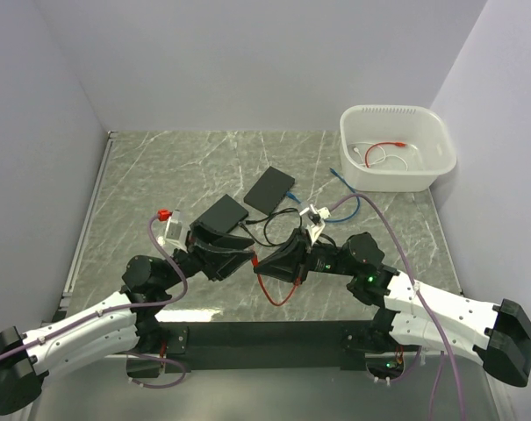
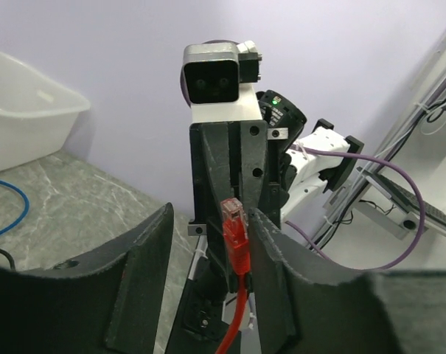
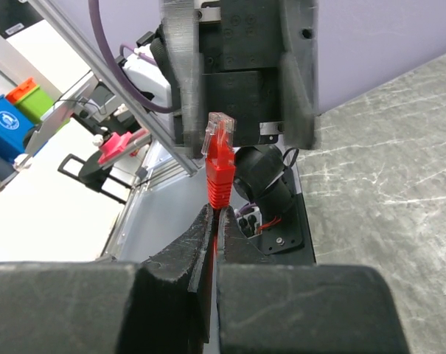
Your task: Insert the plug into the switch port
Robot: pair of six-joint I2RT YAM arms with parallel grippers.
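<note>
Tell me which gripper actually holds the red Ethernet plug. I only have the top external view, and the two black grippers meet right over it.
Observer: The right gripper holds it. Its wrist camera shows it pinched shut low on the ribbed boot of the red Ethernet plug, whose clear tip sticks out towards the other arm.
Operator: Check the left gripper next.
Observer: The left gripper is open. Its wrist camera shows the plug standing between its two black fingers, with a clear gap on one side, so it is not closed on the plug.
</note>
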